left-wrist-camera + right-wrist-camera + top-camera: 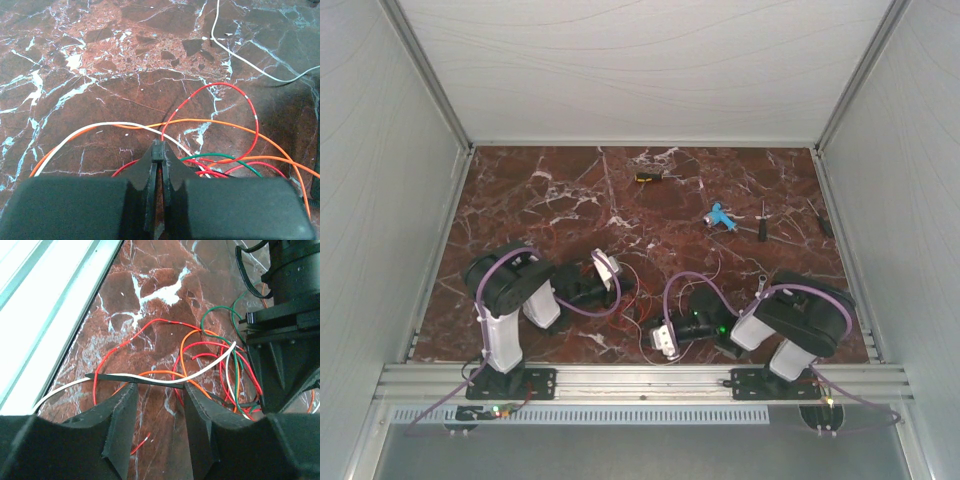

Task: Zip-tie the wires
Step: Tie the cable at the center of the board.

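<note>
left tool [158, 151] pinched shut on a red strand of the wires [220, 84]; right tool [160, 386] part-open, zip tie [107, 377] across its tips

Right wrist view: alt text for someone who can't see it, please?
The right hand, open, hangs over a thin black strip among tangled red, white, orange and green wires on a marble table. Another arm's black body fills the right edge.

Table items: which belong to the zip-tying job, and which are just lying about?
Job: wires; black zip tie.
Lying about: blue tool; yellow-black tool; two slim dark tools.
</note>
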Controlling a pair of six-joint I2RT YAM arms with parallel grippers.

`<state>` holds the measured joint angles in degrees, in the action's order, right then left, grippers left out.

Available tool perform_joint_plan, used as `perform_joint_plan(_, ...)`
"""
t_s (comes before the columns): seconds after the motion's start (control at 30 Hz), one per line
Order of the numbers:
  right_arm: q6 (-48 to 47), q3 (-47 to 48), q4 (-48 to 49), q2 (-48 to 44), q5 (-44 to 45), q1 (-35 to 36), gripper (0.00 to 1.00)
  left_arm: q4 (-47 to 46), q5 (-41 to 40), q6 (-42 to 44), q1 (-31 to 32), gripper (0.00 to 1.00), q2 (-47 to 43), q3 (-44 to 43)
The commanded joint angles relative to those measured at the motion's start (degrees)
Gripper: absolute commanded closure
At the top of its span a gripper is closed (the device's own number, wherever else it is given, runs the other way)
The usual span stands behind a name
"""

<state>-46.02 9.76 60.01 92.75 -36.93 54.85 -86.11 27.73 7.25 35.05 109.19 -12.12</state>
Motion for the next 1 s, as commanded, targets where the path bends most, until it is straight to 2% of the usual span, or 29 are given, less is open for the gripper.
perform_joint_plan(0.0, 0.1, 1.3, 8.2, 2.7, 0.1, 1.6, 0.62, -3.0, 1.5, 0.1, 0.4, 1.00, 0.2, -0.7)
perform_joint_plan(0.4, -2.8, 4.0, 10.3, 7.7, 0.7, 4.6, 0.62, -2.8, 2.0, -0.1, 0.5, 1.00, 0.0, -0.8)
perform_joint_plan(0.47, -2.6, 4.3, 11.1, 8.8, 0.8, 4.9, 0.64, -2.7, 2.0, -0.2, 0.5, 1.00, 0.0, -0.8)
perform_joint_plan(0.67, -2.8, 3.5, 13.7, 9.8, 2.4, 4.9, 0.83, -2.6, 1.8, -0.2, 0.5, 1.00, 0.0, -0.8)
perform_joint_plan(0.8, -2.9, 2.7, 11.2, 7.5, 3.3, 4.8, 0.86, -2.5, 2.0, -0.1, 0.5, 1.00, -0.1, -0.9)
perform_joint_plan(0.97, -4.6, 2.0, 3.5, 2.8, 5.6, 4.2, 0.85, -2.6, 2.3, 0.0, 0.5, 1.00, -0.2, -0.8)
